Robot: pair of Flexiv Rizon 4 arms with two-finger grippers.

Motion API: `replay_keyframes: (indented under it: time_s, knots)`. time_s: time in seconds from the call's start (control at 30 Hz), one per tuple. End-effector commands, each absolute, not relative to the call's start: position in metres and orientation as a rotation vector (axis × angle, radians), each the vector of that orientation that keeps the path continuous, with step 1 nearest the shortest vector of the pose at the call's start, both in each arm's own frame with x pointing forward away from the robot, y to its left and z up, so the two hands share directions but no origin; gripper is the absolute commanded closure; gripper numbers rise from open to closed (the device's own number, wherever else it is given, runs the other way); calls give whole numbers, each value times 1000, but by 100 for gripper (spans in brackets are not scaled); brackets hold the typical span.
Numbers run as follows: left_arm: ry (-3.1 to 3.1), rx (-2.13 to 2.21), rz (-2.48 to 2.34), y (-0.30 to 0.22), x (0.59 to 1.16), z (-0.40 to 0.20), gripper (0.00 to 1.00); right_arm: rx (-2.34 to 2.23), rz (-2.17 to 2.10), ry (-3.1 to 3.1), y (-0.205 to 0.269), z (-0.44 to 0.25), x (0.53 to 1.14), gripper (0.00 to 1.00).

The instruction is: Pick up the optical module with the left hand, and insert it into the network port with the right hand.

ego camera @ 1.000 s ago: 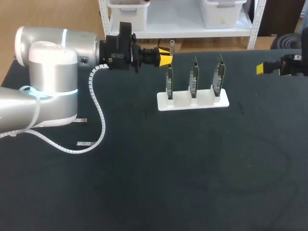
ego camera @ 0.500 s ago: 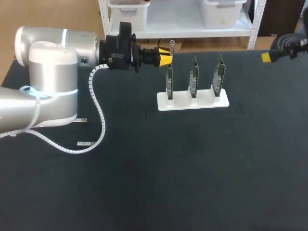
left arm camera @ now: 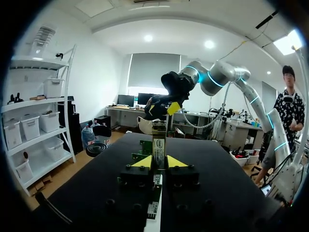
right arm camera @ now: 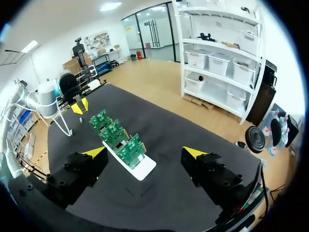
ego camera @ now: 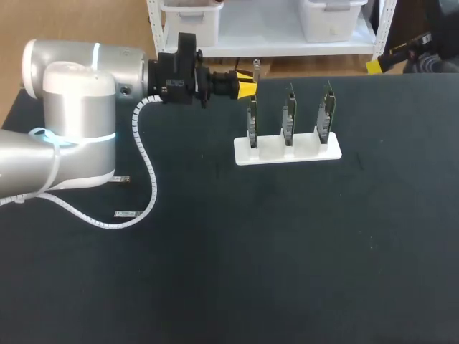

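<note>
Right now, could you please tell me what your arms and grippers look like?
The left arm is smooth silver-grey with rounded joints, a glowing pale-blue ring and a white spiral-wrapped cable. The left gripper is black with yellow tips. The right arm is likewise silver with cyan rings; the right gripper has blocky black fingers, yellow-tipped.

Black table [ego camera: 251, 272]; white rack [ego camera: 272, 152]; green boards [right arm camera: 112, 131]; left pincer [ego camera: 248, 82] yellow-tipped.

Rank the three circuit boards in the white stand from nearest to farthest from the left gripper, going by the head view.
1. Left board, at the stand's left end, right beside the left gripper.
2. Middle board, in the centre of the white stand.
3. Right board, at the stand's right end.
</note>
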State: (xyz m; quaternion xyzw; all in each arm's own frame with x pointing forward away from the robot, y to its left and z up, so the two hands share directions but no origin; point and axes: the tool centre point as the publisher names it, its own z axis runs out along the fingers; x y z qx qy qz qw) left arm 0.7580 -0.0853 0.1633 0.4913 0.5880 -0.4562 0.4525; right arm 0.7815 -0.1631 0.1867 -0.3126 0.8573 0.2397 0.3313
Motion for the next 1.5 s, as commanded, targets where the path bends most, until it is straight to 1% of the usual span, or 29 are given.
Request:
replay_keyframes:
  time_s: [0.03, 0.2, 0.33, 0.43, 0.67, 0.93, 1.2, 1.5]
  knots:
    - [1455, 1218, -1128, -85, 760, 164, 100, -859, 724, 2224, -165, 186, 783, 0]
    - [1455, 1218, -1128, -85, 760, 164, 100, -859, 724, 2224, -165, 186, 783, 0]
    - [1455, 1218, -1128, -85, 760, 164, 100, -1204, 695, 2121, -138, 203, 814, 0]
    - [1455, 1218, -1128, -85, 760, 164, 100, -1375, 694, 2060, -120, 207, 834, 0]
    - [1455, 1218, -1128, -85, 760, 164, 100, -1557, 738, 1952, -87, 208, 861, 0]
    - [1455, 1218, -1128, -85, 760, 164, 100, -1633, 924, 1783, -42, 209, 844, 0]
    - [1455, 1218, -1128, -85, 760, 164, 100, -1588, 1024, 1739, -29, 212, 820, 0]
    - [1455, 1218, -1128, -85, 760, 164, 100, -1608, 1034, 1712, -6, 218, 801, 0]
